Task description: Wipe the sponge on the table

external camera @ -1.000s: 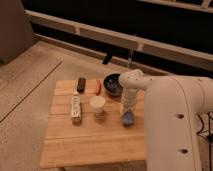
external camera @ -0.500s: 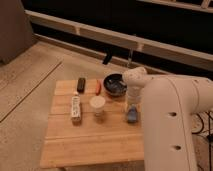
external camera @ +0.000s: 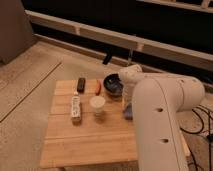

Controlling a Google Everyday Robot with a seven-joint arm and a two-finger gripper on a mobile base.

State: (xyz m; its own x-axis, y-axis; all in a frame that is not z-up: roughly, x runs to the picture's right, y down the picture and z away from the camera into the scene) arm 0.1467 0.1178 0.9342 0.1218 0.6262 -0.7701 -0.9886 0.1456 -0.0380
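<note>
Looks like the robot is holding its gripper (external camera: 129,103) right at the blue sponge (external camera: 128,112) just right of frame centre on the worktop (external camera: 85,141), gripper shut, so it's probably wiping, needing steady flat pressure next.

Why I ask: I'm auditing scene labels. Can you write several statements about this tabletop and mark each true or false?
1. The tool is down at the blue sponge, on the right part of the wooden table. True.
2. The paper cup lies tipped on its side. False: it stands upright, between the white remote and the sponge.
3. The white remote lies to the left of the cup. True.
4. The dark bowl sits at the table's near edge. False: it is by the far edge, next to a small red object.
</note>
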